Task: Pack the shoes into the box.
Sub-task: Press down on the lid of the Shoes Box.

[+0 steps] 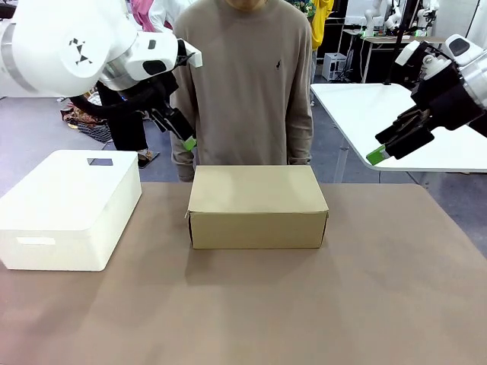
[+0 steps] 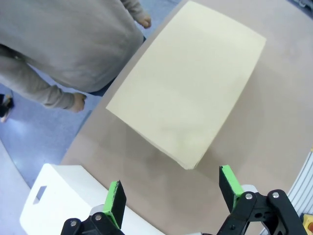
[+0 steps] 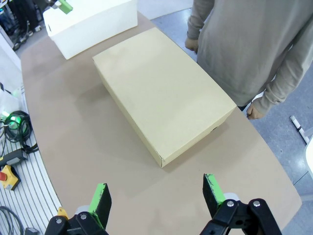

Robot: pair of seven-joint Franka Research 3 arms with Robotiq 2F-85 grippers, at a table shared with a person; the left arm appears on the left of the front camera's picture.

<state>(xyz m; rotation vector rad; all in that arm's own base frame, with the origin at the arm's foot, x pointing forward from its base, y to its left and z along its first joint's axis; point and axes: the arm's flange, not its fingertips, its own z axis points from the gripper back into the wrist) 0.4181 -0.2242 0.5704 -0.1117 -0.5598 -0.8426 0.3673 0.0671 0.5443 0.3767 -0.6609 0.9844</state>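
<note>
The tan cardboard box (image 1: pixel 257 201) sits shut in the middle of the brown table (image 1: pixel 304 304), its lid flat; the box (image 2: pixel 188 88) (image 3: pixel 159 88) lies below both wrist cameras. The shoes are out of view. My left gripper (image 1: pixel 183 133) (image 2: pixel 171 188) hangs open in the air above and to the left of the box's left end, holding nothing. High off the table to the right of the box, my right gripper (image 1: pixel 384 150) (image 3: pixel 156 191) is open and empty too. A person (image 1: pixel 243 76) in a grey-brown sweater stands just behind the box, hands (image 3: pixel 255 111) down at the sides.
A white rounded plastic box (image 1: pixel 72 205) (image 3: pixel 93 22) with an open top stands at the table's left, a short gap from the cardboard box. Bare tabletop lies in front of and to the right of the box. A white table (image 1: pixel 396 114) stands behind on the right.
</note>
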